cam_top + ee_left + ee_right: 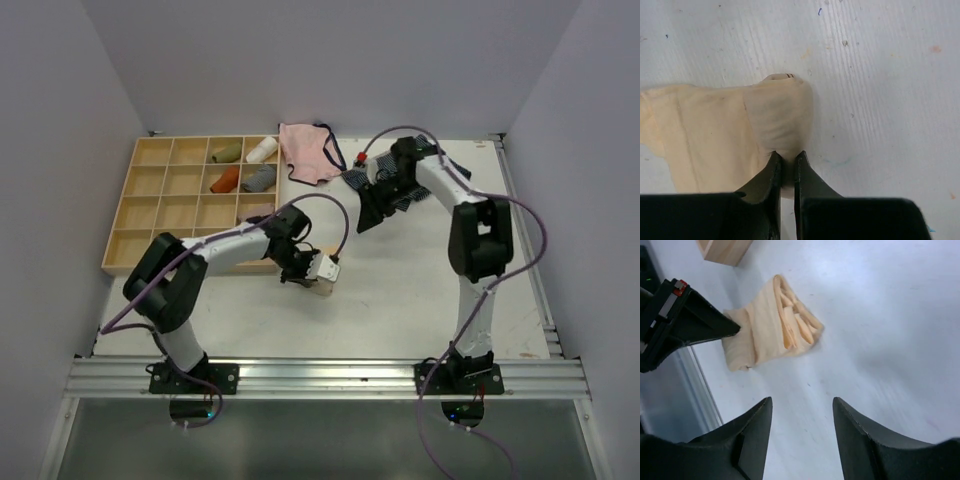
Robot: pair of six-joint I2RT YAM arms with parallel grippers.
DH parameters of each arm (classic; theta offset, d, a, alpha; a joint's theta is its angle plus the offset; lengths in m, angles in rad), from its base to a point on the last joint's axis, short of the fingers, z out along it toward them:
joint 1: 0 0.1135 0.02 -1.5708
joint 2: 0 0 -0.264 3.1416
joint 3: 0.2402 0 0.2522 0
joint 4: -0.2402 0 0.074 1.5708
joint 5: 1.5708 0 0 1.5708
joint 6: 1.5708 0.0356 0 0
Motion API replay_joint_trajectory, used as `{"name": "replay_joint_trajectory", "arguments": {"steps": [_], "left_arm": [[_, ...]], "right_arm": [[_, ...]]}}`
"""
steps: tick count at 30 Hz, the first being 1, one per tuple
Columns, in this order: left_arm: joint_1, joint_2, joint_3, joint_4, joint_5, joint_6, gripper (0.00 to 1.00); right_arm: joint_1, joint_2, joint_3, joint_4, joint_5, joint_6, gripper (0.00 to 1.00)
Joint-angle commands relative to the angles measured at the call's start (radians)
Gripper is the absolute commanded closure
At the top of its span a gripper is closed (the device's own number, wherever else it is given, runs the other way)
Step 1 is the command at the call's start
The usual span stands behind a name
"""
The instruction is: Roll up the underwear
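Note:
The pale peach underwear (pixel 324 274) lies on the white table as a folded, partly rolled bundle. It also shows in the left wrist view (pixel 725 135) and in the right wrist view (pixel 775 322). My left gripper (pixel 306 267) is shut on one end of the bundle, and its jaws (pixel 788 159) pinch a fold of the cloth low on the table. My right gripper (pixel 367 214) is open and empty. It hangs above the table to the upper right of the bundle, well apart from it, with its jaws (pixel 802 401) wide. The left gripper (pixel 685 322) shows at the bundle's end.
A wooden compartment tray (pixel 160 210) with several rolled items stands at the back left; its corner also shows in the right wrist view (pixel 722 250). A pink pair with dark trim (pixel 305 152) and a navy striped pair (pixel 398 190) lie at the back. A metal rail (pixel 320 375) runs along the near edge.

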Motion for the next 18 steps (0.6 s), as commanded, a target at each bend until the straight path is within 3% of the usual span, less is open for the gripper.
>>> {"name": "replay_joint_trajectory", "arguments": {"steps": [1, 4, 10, 14, 18], "left_arm": [[0.056, 0.210, 0.098, -0.374, 0.121, -0.051, 0.90], [0.125, 0.449, 0.314, -0.540, 0.170, -0.028, 0.87], [0.200, 0.716, 0.719, -0.711, 0.169, -0.020, 0.83], [0.200, 0.818, 0.831, -0.763, 0.152, -0.031, 0.78], [0.200, 0.875, 0.867, -0.761, 0.126, -0.068, 0.74]], "right_arm": [[-0.025, -0.246, -0.106, 0.111, 0.144, -0.045, 0.44], [-0.016, -0.355, -0.227, 0.108, 0.123, -0.048, 0.44], [0.078, -0.605, -0.507, 0.248, 0.207, -0.074, 0.44], [0.240, -0.607, -0.532, 0.275, 0.304, -0.138, 0.44], [0.369, -0.500, -0.495, 0.333, 0.402, -0.184, 0.40]]}}
